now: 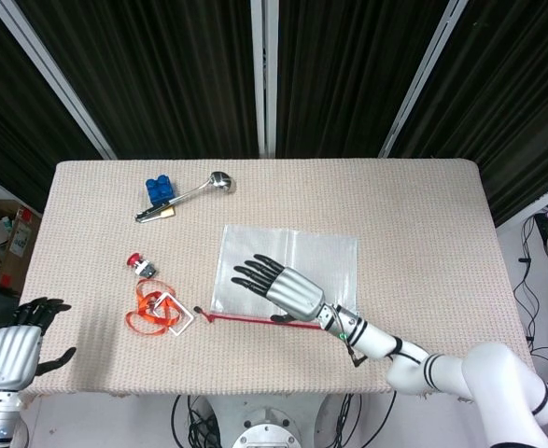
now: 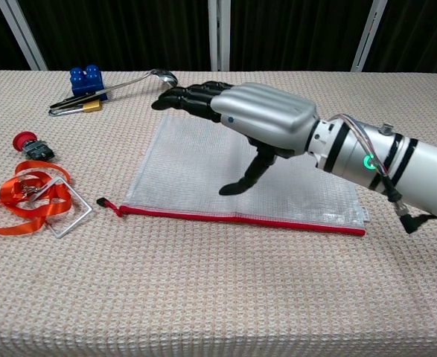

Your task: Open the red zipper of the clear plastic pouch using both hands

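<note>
The clear plastic pouch [image 1: 331, 257] [image 2: 177, 167] lies flat in the middle of the table. Its red zipper [image 1: 255, 319] [image 2: 240, 218] runs along the near edge and is closed, with the pull [image 2: 103, 202] at its left end. My right hand [image 1: 281, 286] [image 2: 266, 119] hovers over the pouch, palm down with the fingers spread. Its thumb points down at the plastic, and I cannot tell whether it touches. It holds nothing. My left hand [image 1: 17, 347] hangs beyond the table's near left corner, fingers apart and empty. The chest view does not show it.
An orange ribbon with a metal ring [image 1: 152, 311] [image 2: 24, 197] lies left of the zipper pull. A red push button [image 1: 141, 264] [image 2: 30, 143] sits behind it. A blue brick [image 1: 159, 189] [image 2: 85, 76] and a spoon [image 1: 194, 191] [image 2: 129, 82] lie at the back left.
</note>
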